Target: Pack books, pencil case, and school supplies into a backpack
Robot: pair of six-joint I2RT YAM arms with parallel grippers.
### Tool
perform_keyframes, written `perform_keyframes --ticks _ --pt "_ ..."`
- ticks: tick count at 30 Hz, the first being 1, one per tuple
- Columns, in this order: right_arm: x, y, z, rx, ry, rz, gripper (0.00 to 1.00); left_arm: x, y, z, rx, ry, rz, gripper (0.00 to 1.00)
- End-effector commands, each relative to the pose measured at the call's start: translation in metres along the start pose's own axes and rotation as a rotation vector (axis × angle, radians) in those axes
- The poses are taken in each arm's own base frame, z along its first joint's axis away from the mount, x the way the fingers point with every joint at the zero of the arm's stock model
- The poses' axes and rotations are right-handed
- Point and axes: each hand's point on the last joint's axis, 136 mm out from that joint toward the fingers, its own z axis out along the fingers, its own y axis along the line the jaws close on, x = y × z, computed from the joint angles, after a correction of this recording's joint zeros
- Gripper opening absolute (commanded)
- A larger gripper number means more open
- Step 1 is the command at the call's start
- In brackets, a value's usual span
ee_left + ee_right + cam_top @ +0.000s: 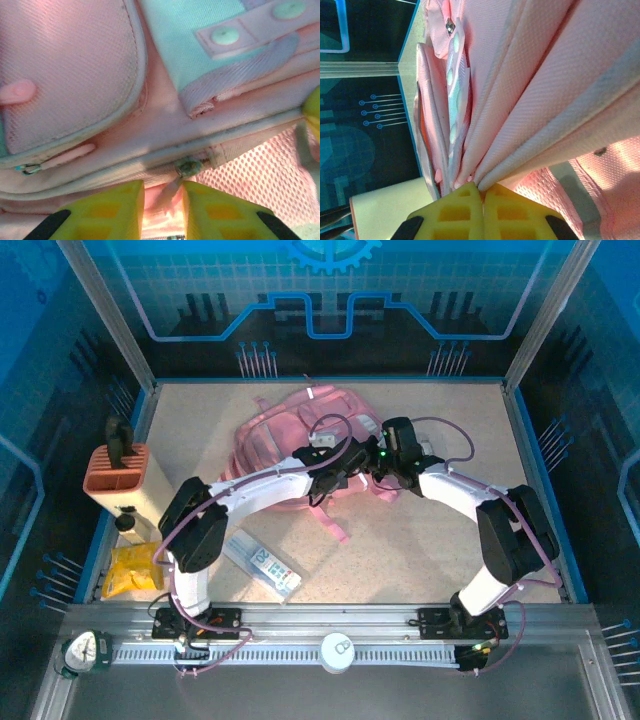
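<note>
Looking down from above, the pink backpack (272,435) lies toward the back of the table (420,550). Both arms stretch to its near edge, where the left gripper (343,472) and the right gripper (380,470) sit close together, too small from here to read their jaws. The pencil case (262,565) lies flat on the table near the left arm's base, well apart from the backpack. A yellow packet (133,570) rests at the left edge, just in front of an orange holder (113,468).

The left wrist camera is close enough to show the detail. Two yellow fingers (107,212) stand a little apart, and a pink zip pull (167,197) runs from its slider (188,166) down into the gap between them. Whether they pinch it I cannot tell.

The right wrist camera settles that hand's state. Its yellow fingers (457,210) are pressed together, clenched on a gathered fold of the backpack's pink fabric, which fans out above them.
</note>
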Motion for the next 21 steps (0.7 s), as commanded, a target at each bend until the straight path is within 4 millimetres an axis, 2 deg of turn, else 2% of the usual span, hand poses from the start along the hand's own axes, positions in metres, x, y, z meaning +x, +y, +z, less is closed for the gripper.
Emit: perform_keyframes --ticks 1,5,7,12,21 --pt "-0.011 0.036 -0.015 -0.103 -0.048 -0.047 0.0 -0.005 -0.003 -0.008 0.045 0.022 0.049 0.26" --pt "-0.011 0.037 -0.016 -0.109 -0.053 -0.045 0.0 0.009 -0.02 0.001 0.1 0.085 0.081 0.31" --pt "-0.011 0.037 -0.016 -0.106 -0.054 -0.05 0.0 0.009 -0.022 0.003 0.108 0.083 0.084 0.33" --pt "-0.012 0.033 -0.017 -0.099 -0.058 -0.05 0.0 0.005 -0.008 0.003 0.039 0.06 0.113 0.38" --pt "-0.012 0.035 -0.014 -0.106 -0.05 -0.043 0.0 0.013 -0.007 0.015 0.055 0.103 0.113 0.41"
